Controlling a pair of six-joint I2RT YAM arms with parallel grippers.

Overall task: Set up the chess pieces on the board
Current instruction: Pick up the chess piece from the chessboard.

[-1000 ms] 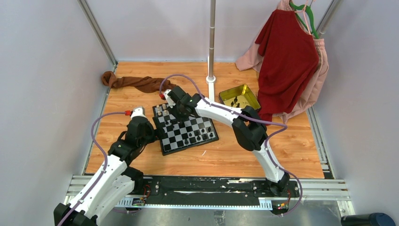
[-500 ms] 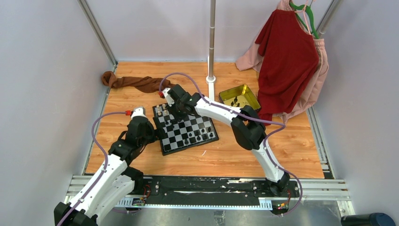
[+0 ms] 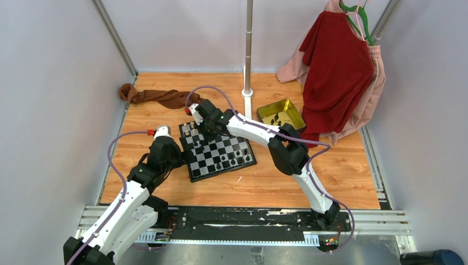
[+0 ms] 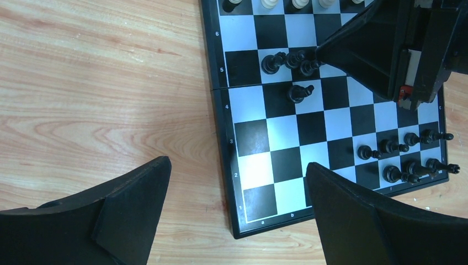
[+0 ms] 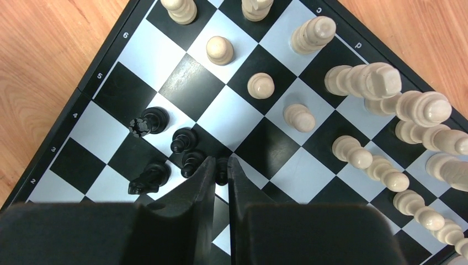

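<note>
**Right gripper** (image 5: 221, 164)
- The jaws are clenched on one black piece (image 5: 221, 172). Only a narrow slit shows between the tips, and the piece fills it. Its type cannot be told.
- The gripped piece is on or just above the board (image 5: 185, 83), near the board's middle fold.
- Just left of the jaws is a cluster of black pieces: a rook (image 5: 149, 120), two pawns (image 5: 182, 141) and a knight (image 5: 148, 179). The nearer pawn is almost touching the left jaw.
- Ahead of the jaws, three cream pawns (image 5: 260, 85) stand apart from one another on a diagonal.
- Ahead and to the right of the jaws, taller cream pieces (image 5: 381, 80) are packed closely along the board's edge.

**Left gripper** (image 4: 237, 168)
- The jaws are released, spread wide and grasping nothing.
- The board's left border and near-left corner lie between the jaws. The left jaw is over the bare table (image 4: 83, 83) and the right jaw is over the board's near edge.
- Ahead of the jaws, the tip of the right gripper meets the black cluster.
- To the right of the jaws, near the right jaw, a black group (image 4: 403, 154) stands in two rows at the board's corner.

**Surroundings (top view)**
- A yellow tin (image 3: 280, 114) sits on the table, well apart to the right of the right jaws. It has a few dark pieces in it.
- A brown cloth (image 3: 160, 96) lies on the table beyond both sets of jaws.
</note>
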